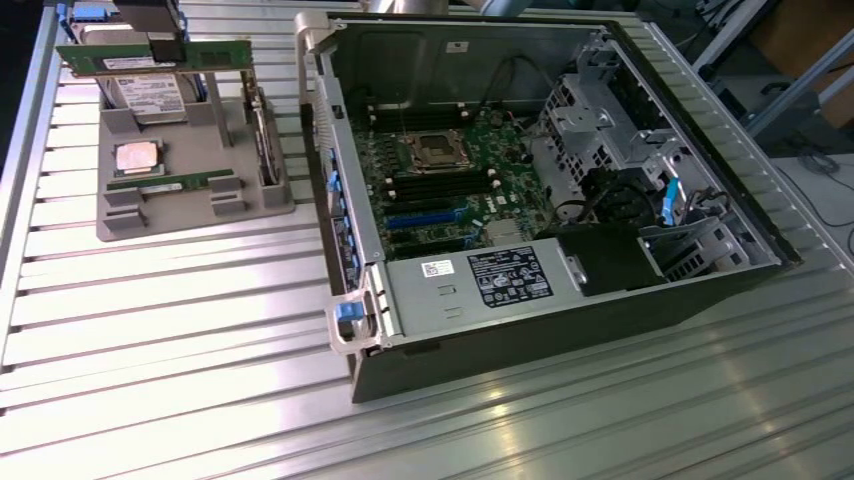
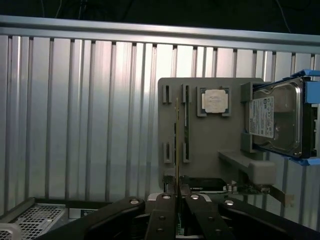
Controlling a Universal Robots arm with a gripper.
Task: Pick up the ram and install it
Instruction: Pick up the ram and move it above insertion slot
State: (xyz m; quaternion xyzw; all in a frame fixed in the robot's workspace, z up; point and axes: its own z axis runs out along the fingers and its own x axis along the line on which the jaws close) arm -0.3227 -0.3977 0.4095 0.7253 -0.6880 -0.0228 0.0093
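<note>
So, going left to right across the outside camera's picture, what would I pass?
The long green ram stick held in the gripper over the grey plastic parts holder → the green motherboard inside the open black computer case → the grey metal drive cage.

**NO READABLE TEXT, LABELS ONLY**

You won't make out any wording, brand or no. here; all print is too fine. Labels you can spot:
- Black printed sticker (image 1: 514, 277) and small white tag (image 1: 438, 268) on the grey metal power-supply box (image 1: 434, 308).
- White label (image 2: 261, 116) on the silver hard drive w/ blue brackets (image 2: 285, 117).
- White sticker (image 1: 130, 62) on the long thin green ram stick (image 1: 200, 52).
</note>
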